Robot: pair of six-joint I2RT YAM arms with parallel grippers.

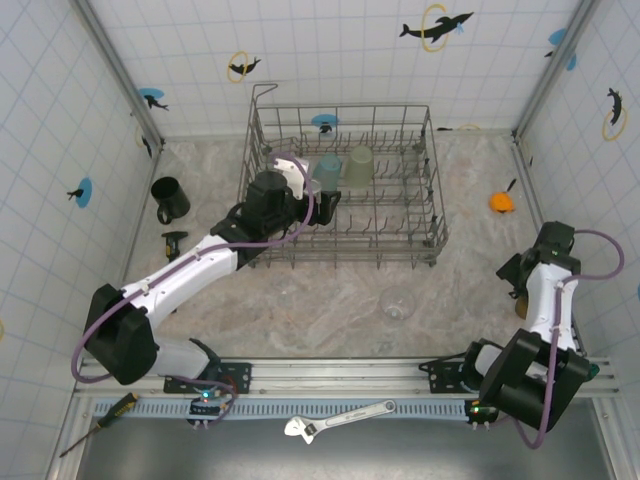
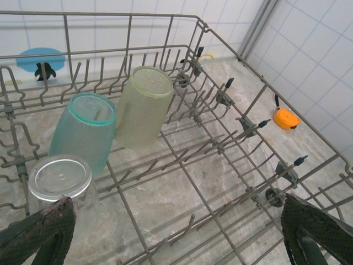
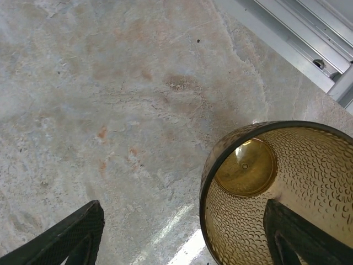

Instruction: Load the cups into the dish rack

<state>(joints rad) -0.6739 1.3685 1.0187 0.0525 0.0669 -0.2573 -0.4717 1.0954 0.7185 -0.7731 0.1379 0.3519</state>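
The grey wire dish rack (image 1: 441,215) stands at the back middle of the table. Inside it a teal cup (image 2: 83,135) and a pale green cup (image 2: 143,105) lean mouth-down on the tines, and a clear cup (image 2: 60,182) sits beside my left finger. My left gripper (image 2: 176,243) hovers open over the rack floor, holding nothing. An amber cup (image 3: 287,193) faces the right wrist camera with its mouth. My right gripper (image 3: 182,243) is open, one finger inside that cup and the other well outside it. A clear tumbler (image 1: 397,303) and a black mug (image 1: 170,198) stand on the table.
A small orange object (image 1: 502,201) lies right of the rack. A small black item (image 1: 173,240) sits near the mug. A wrench (image 1: 335,417) and a screwdriver (image 1: 100,420) rest on the near ledge. Tiled walls close in both sides.
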